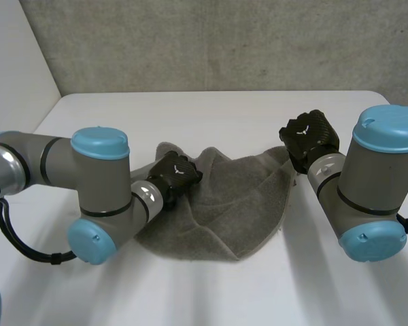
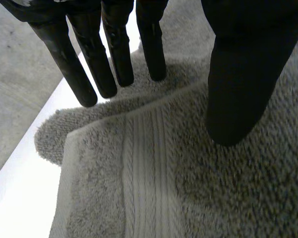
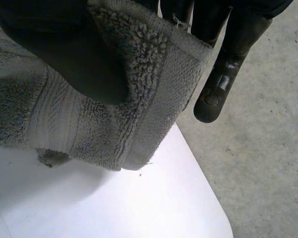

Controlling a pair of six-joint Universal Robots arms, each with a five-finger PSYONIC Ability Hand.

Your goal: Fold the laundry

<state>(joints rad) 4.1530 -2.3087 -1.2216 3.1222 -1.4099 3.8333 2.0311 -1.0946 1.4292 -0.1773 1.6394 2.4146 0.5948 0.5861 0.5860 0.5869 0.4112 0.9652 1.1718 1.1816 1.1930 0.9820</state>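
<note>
A: What's on show?
B: White table point(image 1: 224, 109), w/ a grey towel point(image 1: 238, 197) lying crumpled mid-table, between two arms.
A: And the hands?
B: Left hand point(image 1: 175, 173) is hovering over the towel's left edge, fingers point(image 2: 114, 49) straight, apart from the thumb, gripping nothing. Right hand point(image 1: 309, 139) is pinching the far right corner point(image 3: 154, 99) btwn thumb and fingers, raised off the table.
A: Which step?
B: Prob. early: getting hold of corners before the first fold. Next move is calling for the left hand to grip the corner at its fingertips.

White table point(image 1: 224, 109) against a grey concrete wall point(image 1: 224, 41).
</note>
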